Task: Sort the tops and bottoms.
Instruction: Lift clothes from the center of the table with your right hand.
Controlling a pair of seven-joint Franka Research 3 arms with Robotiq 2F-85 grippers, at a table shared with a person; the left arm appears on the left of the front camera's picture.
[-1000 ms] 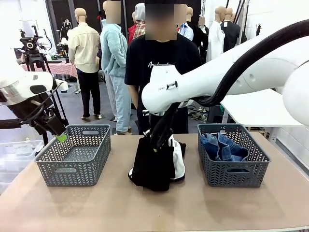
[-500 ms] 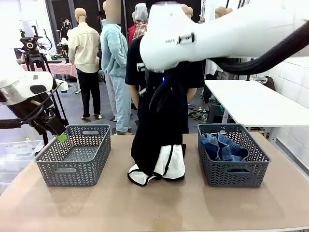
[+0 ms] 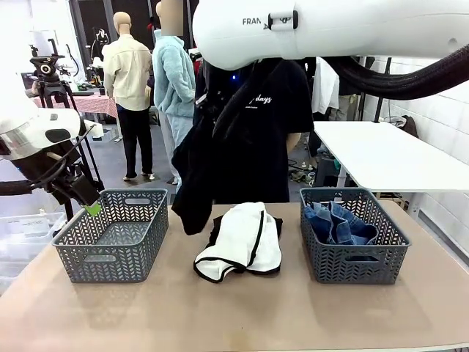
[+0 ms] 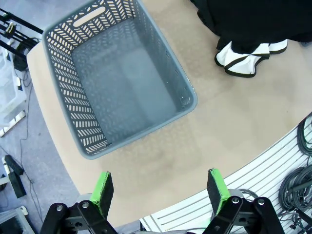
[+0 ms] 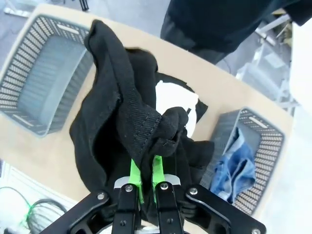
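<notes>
Your right end effector (image 5: 146, 168) is clamped tight on a bunched fold of a black garment (image 5: 122, 131), which hangs down from it in a long drape; below that end effector the white piece with black edging (image 3: 242, 238) lies crumpled on the counter (image 3: 242, 315), resting on a second black piece (image 3: 275, 224) whose edges peek out beside it; off to one side of the gripped garment sits the right grey basket (image 3: 352, 260), and the blue denim piece (image 3: 337, 224) is heaped inside it; off to the other side sits the left grey basket (image 3: 113, 258), its bare floor in plain sight; your left end effector (image 4: 160, 187) is spread wide with nothing between its green pads, held above the counter's edge, the left basket lying just ahead of its fingertips.
</notes>
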